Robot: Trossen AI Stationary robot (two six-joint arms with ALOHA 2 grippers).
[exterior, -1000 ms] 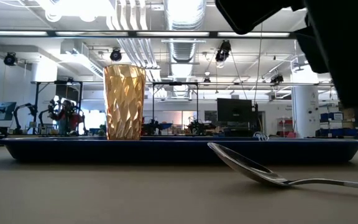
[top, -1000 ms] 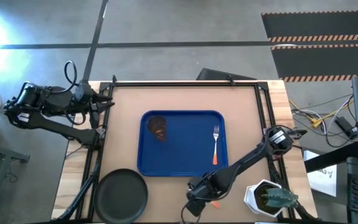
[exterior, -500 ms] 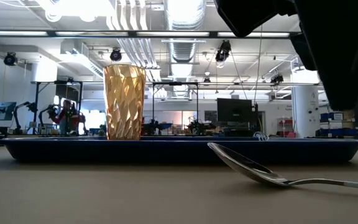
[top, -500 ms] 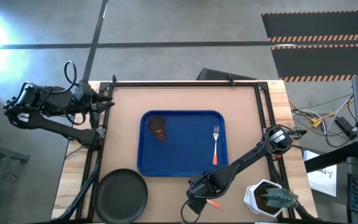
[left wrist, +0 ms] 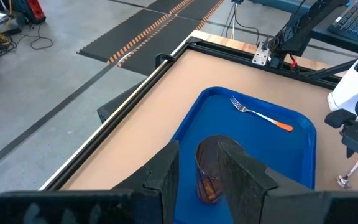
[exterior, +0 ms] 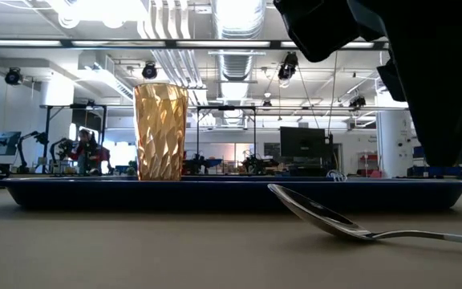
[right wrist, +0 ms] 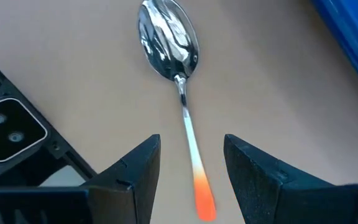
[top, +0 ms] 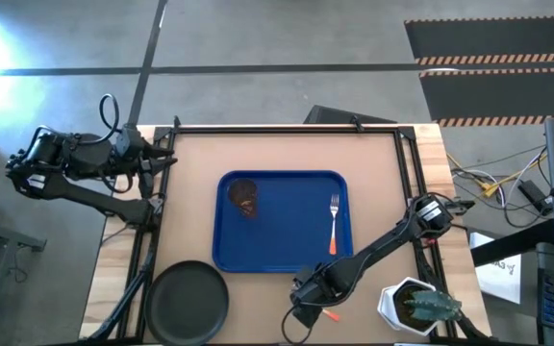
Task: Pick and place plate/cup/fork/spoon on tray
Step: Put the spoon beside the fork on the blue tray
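The blue tray (top: pixel 287 245) lies mid-table. On it the amber cup (top: pixel 243 197) stands upright, and a fork (top: pixel 334 216) with an orange handle end lies flat. The dark plate (top: pixel 188 300) lies on the table at the near left. The spoon (right wrist: pixel 180 81), with a silver bowl and an orange handle end, lies flat on the table just near of the tray. My right gripper (right wrist: pixel 188 171) hovers over it, open, one finger on either side of the handle, apart from it. My left gripper (left wrist: pixel 201 180) is open and empty at the table's far left edge.
A white hexagonal plant pot (top: pixel 412 306) stands at the near right corner, close to my right arm. A black frame (top: pixel 287 128) runs along the table's edges. In the low view the spoon (exterior: pixel 327 218) lies in front of the tray (exterior: pixel 215 193) and cup (exterior: pixel 160 132).
My right gripper has come down a little toward the spoon, still open. The spoon, cup, fork and plate have stayed where they were.
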